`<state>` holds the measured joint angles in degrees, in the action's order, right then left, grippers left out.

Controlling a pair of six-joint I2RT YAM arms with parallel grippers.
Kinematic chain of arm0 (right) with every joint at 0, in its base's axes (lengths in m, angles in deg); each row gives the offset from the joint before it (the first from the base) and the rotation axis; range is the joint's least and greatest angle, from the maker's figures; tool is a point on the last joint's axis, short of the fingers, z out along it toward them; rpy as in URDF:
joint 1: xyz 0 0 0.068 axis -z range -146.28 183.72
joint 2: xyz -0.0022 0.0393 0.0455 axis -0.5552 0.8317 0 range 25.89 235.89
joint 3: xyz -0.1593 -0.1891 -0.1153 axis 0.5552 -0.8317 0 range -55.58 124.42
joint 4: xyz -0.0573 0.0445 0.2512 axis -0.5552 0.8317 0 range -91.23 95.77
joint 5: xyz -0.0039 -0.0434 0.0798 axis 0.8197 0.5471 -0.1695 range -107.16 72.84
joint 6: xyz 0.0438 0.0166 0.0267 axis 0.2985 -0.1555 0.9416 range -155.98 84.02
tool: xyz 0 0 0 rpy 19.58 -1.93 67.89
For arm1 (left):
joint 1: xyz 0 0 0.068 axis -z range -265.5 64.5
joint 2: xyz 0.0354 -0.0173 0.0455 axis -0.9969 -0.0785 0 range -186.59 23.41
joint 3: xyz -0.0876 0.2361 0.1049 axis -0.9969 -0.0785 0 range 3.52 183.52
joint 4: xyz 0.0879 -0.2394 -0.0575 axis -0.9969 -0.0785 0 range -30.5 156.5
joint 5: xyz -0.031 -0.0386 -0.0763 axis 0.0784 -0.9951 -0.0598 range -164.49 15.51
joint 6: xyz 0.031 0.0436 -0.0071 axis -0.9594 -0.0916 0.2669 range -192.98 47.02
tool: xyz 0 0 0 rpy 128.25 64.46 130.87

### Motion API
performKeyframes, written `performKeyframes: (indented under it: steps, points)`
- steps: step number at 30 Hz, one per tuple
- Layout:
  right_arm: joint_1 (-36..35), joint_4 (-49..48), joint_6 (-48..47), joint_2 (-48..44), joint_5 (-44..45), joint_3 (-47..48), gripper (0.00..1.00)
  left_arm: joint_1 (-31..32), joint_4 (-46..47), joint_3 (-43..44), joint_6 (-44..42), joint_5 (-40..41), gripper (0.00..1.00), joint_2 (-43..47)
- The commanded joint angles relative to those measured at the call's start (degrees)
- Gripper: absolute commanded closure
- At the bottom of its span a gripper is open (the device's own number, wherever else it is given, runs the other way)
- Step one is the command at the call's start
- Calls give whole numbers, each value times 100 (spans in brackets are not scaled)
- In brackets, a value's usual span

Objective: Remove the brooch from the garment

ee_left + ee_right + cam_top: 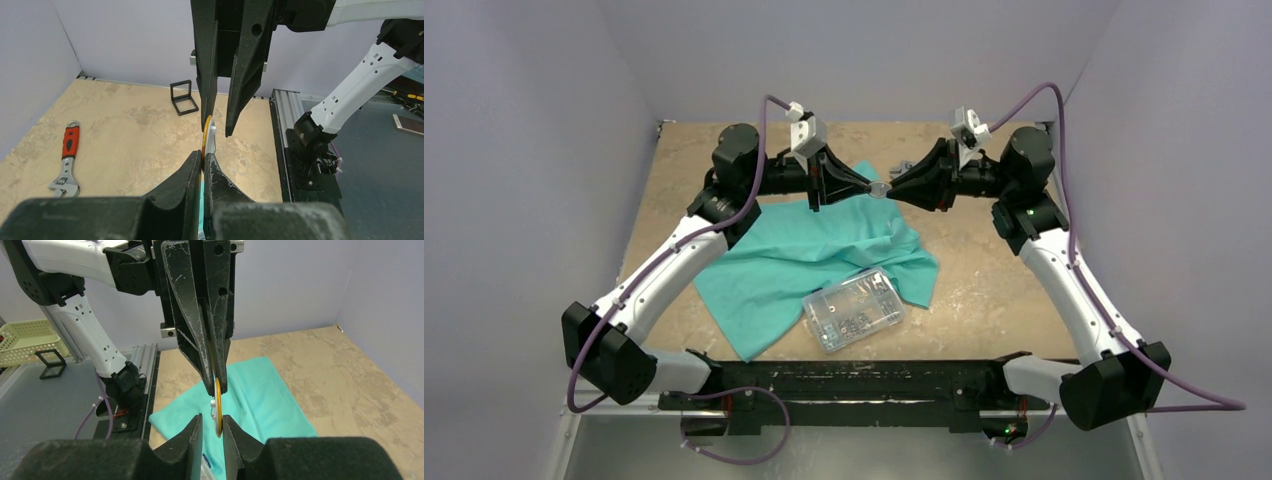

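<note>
Left wrist view shows the left gripper (pixel 202 156) clamped on one rim of the brooch (pixel 205 135), a thin orange-yellow disc seen edge-on with a white part on one face. The right gripper (pixel 219 127) faces it from the opposite side. Its two fingers stand on either side of the other rim with a gap, so it is released and does not pinch yet; the right wrist view agrees. In the top external view the two grippers meet tip to tip over the far middle of the table (pixel 984 270). The brooch hangs in the air there, apparently free of the garment (pixel 814 265), which lies spread below and nearer, with a clear plastic box (pixel 854 308) on its near part. It looks like a hand-over. The main danger is timing: if the left fingers let go before the right ones have closed, the disc falls and may roll on the table or hide in a fold of the fabric. The grip is also on a narrow rim only, so a small sideways push from the closing right fingers could turn the disc or squeeze it out. The fingertips are very near each other and could collide.
</note>
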<state>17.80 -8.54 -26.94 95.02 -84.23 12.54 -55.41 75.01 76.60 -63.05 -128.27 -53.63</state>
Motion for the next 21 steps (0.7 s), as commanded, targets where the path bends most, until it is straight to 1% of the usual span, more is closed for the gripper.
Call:
performKeyframes:
  steps: [1,5,6,8,10,11,15,16,17,18,19,20,21]
  points:
    - [-51,74,-87,22,-43,41,78,19,319,214,78,-19,100,22]
    - [-48,41,-86,12,18,36,86,23,303,217,76,-18,100,13]
    - [-44,25,-79,20,18,42,89,24,304,218,83,-14,100,13]
    - [-39,9,-54,31,14,44,100,28,301,232,85,-10,100,6]
    - [-44,-7,-3,39,54,44,100,39,272,254,83,13,100,0]
    - [-49,-8,32,40,85,51,100,37,201,279,75,48,97,-12]
    - [-12,47,262,40,252,64,100,27,-178,333,20,360,61,22]
    - [11,232,196,48,338,102,100,8,-246,313,14,477,51,50]
    - [45,446,109,55,425,147,100,-19,-312,278,25,640,44,84]
    - [103,588,70,68,449,164,100,-63,-349,246,95,780,34,113]
    - [167,691,57,79,453,171,100,-141,-363,227,211,846,21,126]
    - [254,861,29,83,499,179,100,-231,-372,224,332,874,12,120]
    - [344,1043,-5,92,561,190,100,-330,-417,245,471,902,7,104]
